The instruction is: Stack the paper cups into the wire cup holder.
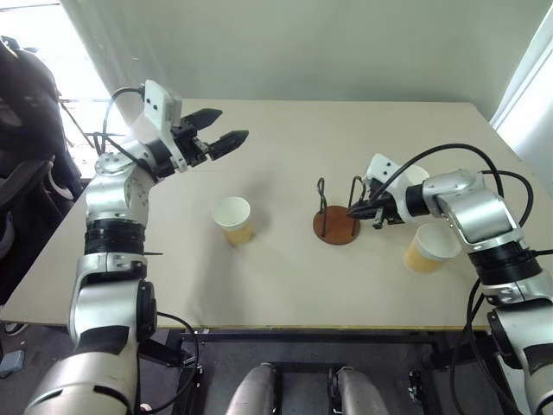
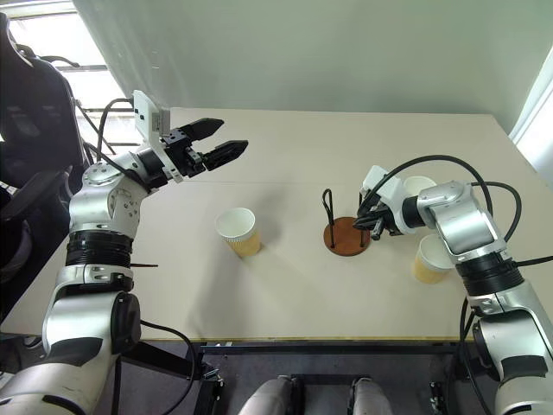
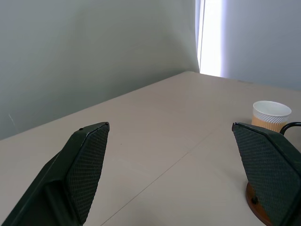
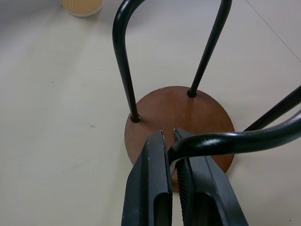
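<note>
on beige table, plain pale wall behind, bright window strips at both sides. wire cup holder right of centre, brown disc base flat on surface. right gripper pinched shut on near wire loop of holder. left gripper raised over table's far left, jaws spread wide, nothing between them. paper cups: one upright left of holder, one and another by right arm.

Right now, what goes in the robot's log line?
right end effector: shut on wire cup holder loop | left end effector: open, raised | paper cups: none stacked
</note>
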`<action>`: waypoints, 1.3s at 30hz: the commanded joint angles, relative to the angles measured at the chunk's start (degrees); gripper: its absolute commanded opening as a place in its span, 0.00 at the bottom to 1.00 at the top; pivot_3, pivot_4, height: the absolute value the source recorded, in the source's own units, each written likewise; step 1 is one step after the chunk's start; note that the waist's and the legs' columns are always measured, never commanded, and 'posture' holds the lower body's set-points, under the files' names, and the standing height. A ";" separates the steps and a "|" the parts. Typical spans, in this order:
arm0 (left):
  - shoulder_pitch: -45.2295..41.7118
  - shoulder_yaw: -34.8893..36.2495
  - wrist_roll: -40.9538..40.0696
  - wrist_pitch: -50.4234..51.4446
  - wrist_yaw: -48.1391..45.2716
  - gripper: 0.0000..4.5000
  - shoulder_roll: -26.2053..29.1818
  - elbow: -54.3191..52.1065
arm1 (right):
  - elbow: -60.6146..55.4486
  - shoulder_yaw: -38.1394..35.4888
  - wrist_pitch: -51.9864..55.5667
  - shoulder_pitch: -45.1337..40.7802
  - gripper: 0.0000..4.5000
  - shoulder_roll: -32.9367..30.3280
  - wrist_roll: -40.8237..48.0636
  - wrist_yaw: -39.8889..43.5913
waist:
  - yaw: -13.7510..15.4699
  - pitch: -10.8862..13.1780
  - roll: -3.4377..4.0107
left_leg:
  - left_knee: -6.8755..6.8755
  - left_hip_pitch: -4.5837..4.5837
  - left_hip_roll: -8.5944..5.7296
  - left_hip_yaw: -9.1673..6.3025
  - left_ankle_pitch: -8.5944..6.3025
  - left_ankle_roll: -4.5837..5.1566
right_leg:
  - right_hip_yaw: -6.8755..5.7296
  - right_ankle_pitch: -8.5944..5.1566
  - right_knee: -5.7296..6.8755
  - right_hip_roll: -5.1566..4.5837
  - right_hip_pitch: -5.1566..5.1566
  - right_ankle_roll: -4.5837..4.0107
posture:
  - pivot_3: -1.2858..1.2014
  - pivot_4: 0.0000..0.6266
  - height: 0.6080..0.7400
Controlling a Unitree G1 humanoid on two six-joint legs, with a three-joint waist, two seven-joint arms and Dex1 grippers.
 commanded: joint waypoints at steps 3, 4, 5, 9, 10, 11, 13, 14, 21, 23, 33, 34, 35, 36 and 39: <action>-1.59 0.41 0.11 -0.90 -0.31 1.00 0.77 -0.80 | -1.47 -0.29 -1.23 0.22 0.01 -0.56 0.58 0.44 | 0.00 0.00 0.00 | 0.00 0.00 0.00 0.00 0.00 0.00 | 0.00 0.00 0.00 0.00 0.01 0.00 | 0.52 0.24 1.00; -1.56 0.42 0.13 -0.89 -0.28 1.00 0.80 -0.84 | -1.27 -0.01 -1.83 0.13 0.01 -0.59 0.45 0.77 | 0.00 0.00 0.00 | 0.00 0.01 0.00 0.00 0.00 0.00 | 0.00 0.00 0.00 0.00 0.01 0.00 | 0.52 0.24 1.00; -1.54 0.42 0.12 -0.85 -0.27 1.00 0.82 -0.88 | -1.04 0.22 -2.35 0.03 0.01 -0.60 0.29 0.97 | 0.00 0.00 0.00 | 0.00 0.01 0.00 0.00 0.00 0.00 | 0.00 0.00 0.01 0.00 0.01 0.00 | 0.52 0.24 1.00; -1.55 0.44 0.12 -0.78 -0.26 1.00 0.90 -0.91 | -0.03 0.85 -4.06 -0.65 0.01 -0.37 -0.02 1.77 | -0.01 0.00 0.00 | 0.00 0.01 0.00 0.00 0.00 0.00 | 0.00 0.00 0.00 0.00 0.01 0.01 | 0.52 0.24 1.00; -1.53 0.45 0.11 -0.76 -0.27 1.00 0.92 -0.93 | 0.12 0.92 -4.24 -0.76 0.01 -0.29 -0.02 1.93 | -0.01 0.00 0.00 | 0.00 0.01 0.00 0.00 0.00 0.00 | 0.00 0.00 0.00 0.00 0.00 0.01 | 0.52 0.24 1.00; -1.52 0.47 0.09 -0.74 -0.27 1.00 0.93 -0.94 | 0.22 0.96 -4.37 -0.82 0.01 -0.25 -0.02 2.04 | -0.01 0.00 0.00 | 0.00 0.01 0.00 0.00 0.00 0.01 | 0.00 -0.01 0.00 0.00 0.00 0.01 | 0.52 0.24 1.00; -1.48 0.48 0.09 -0.74 -0.31 1.00 1.01 -1.00 | 0.35 1.39 -4.54 -1.00 0.01 -0.13 -0.17 2.39 | -0.01 0.00 0.00 | 0.00 0.00 0.00 0.00 0.00 0.01 | 0.00 -0.01 0.00 0.00 0.01 0.01 | 0.52 0.24 1.00; -1.47 0.48 0.11 -0.76 -0.32 1.00 1.03 -1.01 | 0.41 1.56 -4.62 -1.04 0.01 -0.06 -0.27 2.47 | -0.01 0.00 0.00 | 0.00 0.01 0.00 0.00 0.00 0.01 | 0.00 -0.01 0.00 0.00 0.00 0.01 | 0.52 0.24 1.00; -1.43 0.47 0.18 -0.92 -0.28 1.00 1.02 -0.84 | 0.81 2.21 -5.34 -0.87 0.01 0.14 -0.52 3.35 | -0.05 0.00 -0.01 | 0.00 0.02 0.00 0.00 0.00 0.00 | 0.00 -0.01 0.01 0.00 0.01 0.01 | 0.52 0.24 1.00; -1.41 0.46 0.21 -1.01 -0.25 1.00 0.95 -0.70 | 1.39 2.40 -5.87 -0.95 0.01 0.16 -0.89 3.26 | -0.08 -0.01 -0.01 | 0.00 0.02 0.00 0.00 0.00 0.00 | 0.00 0.00 0.01 0.00 0.02 0.01 | 0.52 0.24 1.00; -1.22 0.49 0.14 -1.13 -0.45 1.00 0.94 -0.62 | 3.09 2.68 -7.70 -1.60 0.49 0.49 -2.12 2.39 | -0.11 -0.01 -0.01 | 0.00 0.01 0.00 0.00 0.00 0.00 | 0.00 0.00 0.00 0.00 0.02 0.00 | 0.52 0.24 1.00; -1.23 0.45 0.15 -1.12 -0.51 1.00 0.95 -0.62 | 3.35 2.61 -7.77 -1.74 0.56 0.61 -2.32 2.11 | -0.09 -0.01 -0.01 | 0.00 0.01 0.00 0.00 0.00 0.01 | 0.00 0.00 -0.01 0.00 0.02 0.01 | 0.52 0.24 1.00; -1.23 0.36 0.12 -0.96 -0.78 1.00 1.00 -0.62 | 3.48 2.58 -7.90 -1.81 0.65 0.67 -2.47 2.06 | -0.08 -0.01 -0.01 | 0.00 0.00 0.00 -0.01 -0.01 0.01 | 0.00 0.00 -0.01 0.00 0.02 0.01 | 0.52 0.24 1.00; -1.04 -0.14 0.15 -0.65 -2.02 1.00 1.25 -0.78 | 3.71 2.52 -7.96 -1.98 0.73 0.77 -2.60 2.02 | -0.08 -0.01 -0.01 | 0.00 0.00 0.00 -0.01 -0.01 0.01 | 0.00 0.00 -0.02 0.00 0.02 0.01 | 0.52 0.24 1.00; -0.37 -2.52 0.47 0.06 -8.58 1.00 3.07 -1.44 | 4.83 2.33 -8.59 -2.75 0.80 0.53 -3.05 2.33 | -0.11 -0.01 -0.01 | 0.00 0.00 0.00 -0.01 -0.02 0.00 | 0.00 0.00 -0.01 0.00 0.01 0.01 | 0.52 0.24 1.00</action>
